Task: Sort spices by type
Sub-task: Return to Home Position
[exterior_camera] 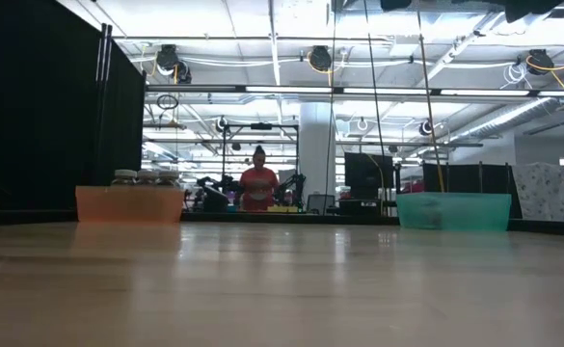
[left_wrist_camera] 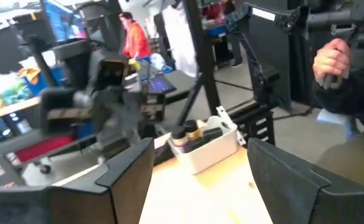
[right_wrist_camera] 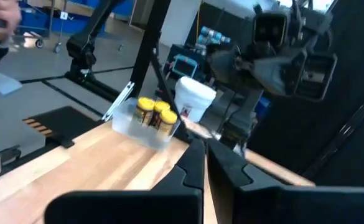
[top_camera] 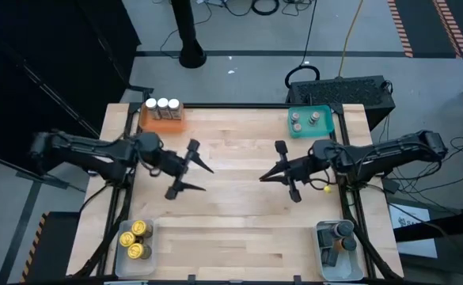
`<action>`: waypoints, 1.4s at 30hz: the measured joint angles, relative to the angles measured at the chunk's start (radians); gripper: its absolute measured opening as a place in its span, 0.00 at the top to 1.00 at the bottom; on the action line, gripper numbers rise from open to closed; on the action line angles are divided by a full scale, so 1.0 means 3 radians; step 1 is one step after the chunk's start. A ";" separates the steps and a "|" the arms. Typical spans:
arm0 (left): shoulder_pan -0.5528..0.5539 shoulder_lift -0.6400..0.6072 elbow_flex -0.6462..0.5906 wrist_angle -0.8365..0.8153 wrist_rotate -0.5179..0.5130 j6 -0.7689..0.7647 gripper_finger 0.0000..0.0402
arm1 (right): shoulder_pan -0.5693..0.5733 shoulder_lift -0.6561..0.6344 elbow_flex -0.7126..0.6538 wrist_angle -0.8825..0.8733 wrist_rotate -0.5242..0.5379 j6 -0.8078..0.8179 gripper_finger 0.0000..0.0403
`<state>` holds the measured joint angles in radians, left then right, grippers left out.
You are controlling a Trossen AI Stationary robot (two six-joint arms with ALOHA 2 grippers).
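The matte black jointed arms (top_camera: 89, 150) carry a left end effector (top_camera: 206, 180) and right end effector (top_camera: 263, 179) with angular tapering fingers (left_wrist_camera: 129, 177).

Wooden table (top_camera: 239, 229): pale plank top.
Orange tray (top_camera: 164, 126): at the table's far left corner.
Teal tray (top_camera: 320, 132): at the far right corner.
Left clear tray (top_camera: 136, 267): at the near left corner.
Right clear tray (top_camera: 348, 271): at the near right corner.
Black box (top_camera: 354, 89): just beyond the far right corner, behind the teal tray.
Round black pole base (top_camera: 191, 56): on the grey floor past the far edge.
Yellow cable (top_camera: 348, 39): across the floor, far right.
Person in a red top (exterior_camera: 258, 185): deep in the room behind the table; in the low view, between the orange and teal trays.
Black curtain (exterior_camera: 31, 106): left side of the room.
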<state>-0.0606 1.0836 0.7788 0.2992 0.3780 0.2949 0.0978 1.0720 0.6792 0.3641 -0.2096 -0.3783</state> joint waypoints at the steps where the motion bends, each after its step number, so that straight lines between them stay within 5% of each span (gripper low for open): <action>1: 0.0054 -0.0085 0.0000 -0.0096 0.0045 -0.0001 0.34 | 0.0000 -0.0054 0.0001 -0.0016 -0.0001 -0.0017 1.00; 11: 0.0107 -0.0879 -0.0009 -0.0904 0.0230 0.0026 0.34 | 0.0008 -0.0749 0.0003 -0.0729 -0.0009 -0.0131 1.00; 19: 0.0286 -0.1308 -0.0715 -0.0278 0.0226 -0.0079 0.34 | 0.0008 -0.1188 0.0001 -0.1164 -0.0009 -0.0152 1.00; 27: 0.0534 -0.2354 -0.1388 -0.0134 0.0189 -0.0401 0.34 | 0.0008 -0.1770 -0.0413 -0.1118 -0.0008 -0.0134 1.00; 36: 0.0663 -0.3584 -0.1529 -0.1136 0.0110 -0.0442 0.34 | -0.0001 -0.2884 -0.0870 -0.1246 0.0112 -0.0127 1.00; 42: 0.0658 -0.3570 -0.1599 -0.1059 0.0145 -0.0505 0.34 | -0.0001 -0.3567 -0.1089 -0.1493 0.0156 0.0042 1.00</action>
<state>0.1368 0.0126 0.2990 -0.0184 0.4213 0.1435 0.0975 0.0018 0.3525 -0.0837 -0.1629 -0.3657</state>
